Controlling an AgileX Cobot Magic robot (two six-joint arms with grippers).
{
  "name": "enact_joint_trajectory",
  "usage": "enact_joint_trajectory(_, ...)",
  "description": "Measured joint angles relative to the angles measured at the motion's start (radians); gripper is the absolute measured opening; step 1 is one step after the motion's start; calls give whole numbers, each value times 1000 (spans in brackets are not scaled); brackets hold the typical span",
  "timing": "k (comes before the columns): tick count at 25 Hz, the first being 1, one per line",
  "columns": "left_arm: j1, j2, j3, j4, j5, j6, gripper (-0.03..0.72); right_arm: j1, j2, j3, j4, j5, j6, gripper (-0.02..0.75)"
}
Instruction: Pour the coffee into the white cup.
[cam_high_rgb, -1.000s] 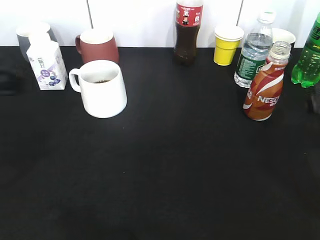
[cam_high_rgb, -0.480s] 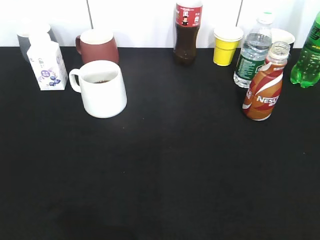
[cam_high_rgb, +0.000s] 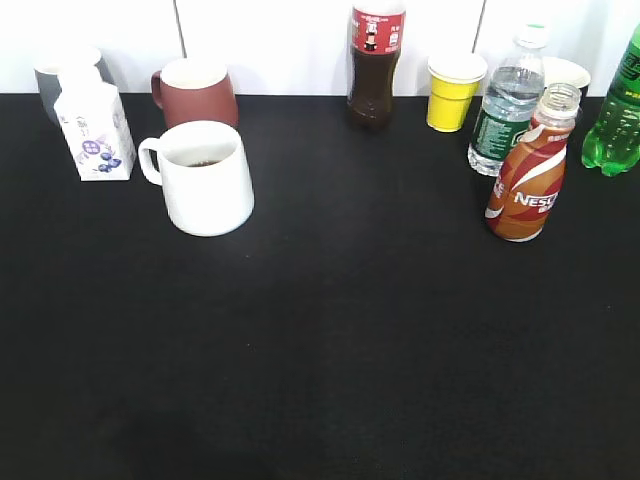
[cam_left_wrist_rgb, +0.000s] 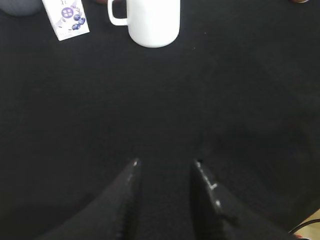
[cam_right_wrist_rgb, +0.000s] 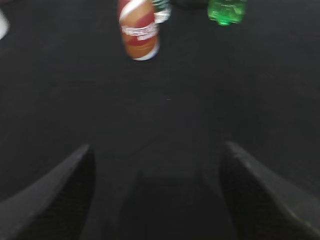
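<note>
Neither arm appeared in the exterior view. In the right wrist view the right gripper (cam_right_wrist_rgb: 157, 195) hung well above the black tabletop (cam_high_rgb: 380, 340) with its two dark fingers spread wide apart and nothing between them. In the left wrist view the left gripper (cam_left_wrist_rgb: 166, 165) was likewise above bare table, its fingers parted by a narrower gap and holding nothing.

The large plain white ceramic mug with a loop handle (cam_high_rgb: 200, 177) stood upright on the left half of the table, handle to the left, and a little dark coffee (cam_high_rgb: 205, 161) showed low inside it. From the left wrist it sat straight ahead, well apart from the fingertips. Just behind it stood a dark red mug (cam_high_rgb: 194, 91), whose contents could not be seen, and to its left a small white carton with a purple berry print (cam_high_rgb: 93, 125), with a grey cup (cam_high_rgb: 60, 73) behind that.

On the right, the small curvy bottle with an orange-brown wrapper, white-red swirls and white lettering (cam_high_rgb: 532, 165) stood upright and uncapped, near a clear green-labelled water bottle (cam_high_rgb: 508, 100). The right wrist view showed it blurred, ahead and slightly left of the open fingers. A green bottle (cam_high_rgb: 615, 110) stood at the far right edge. Along the back wall were a tall dark red-labelled bottle (cam_high_rgb: 374, 62) of dark liquid and a yellow paper cup (cam_high_rgb: 453, 90).
</note>
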Motion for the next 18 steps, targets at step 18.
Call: enact_joint_trajectory(18, 449, -126, 1, 0, 1, 0, 255, -356, -1, 2, 44, -14, -45, 582)
